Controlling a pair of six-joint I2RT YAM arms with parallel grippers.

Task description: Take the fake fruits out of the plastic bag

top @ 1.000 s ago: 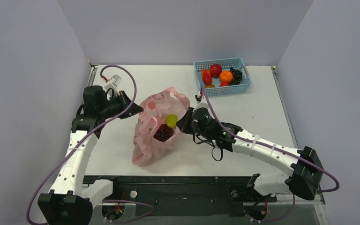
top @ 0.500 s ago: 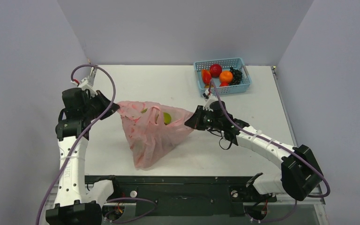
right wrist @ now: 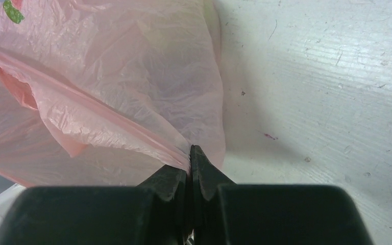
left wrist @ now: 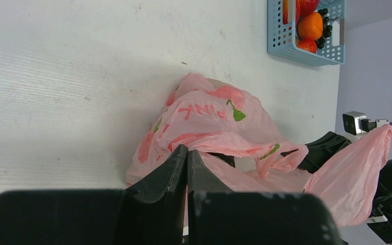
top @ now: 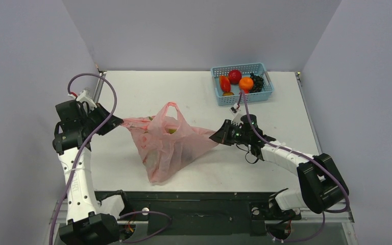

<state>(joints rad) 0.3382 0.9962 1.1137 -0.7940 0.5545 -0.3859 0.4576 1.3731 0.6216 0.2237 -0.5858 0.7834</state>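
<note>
The plastic bag rests on the worktop with its lower end down and its upper edge stretched taut between the two arms. I judge this a way to pull the mouth wide so the fake fruits can come out. They lie inside the bag, and only a faint green patch shows through the film near its top. The left jaws are pressed together on a fold of the bag's left edge, and the right jaws are pinched on its right corner. The left arm rises steeply, its wrist bent toward the bag, while the right arm lies low, stretched out toward the bag. A blue basket of other fruit sits well beyond the bag's right side
</note>
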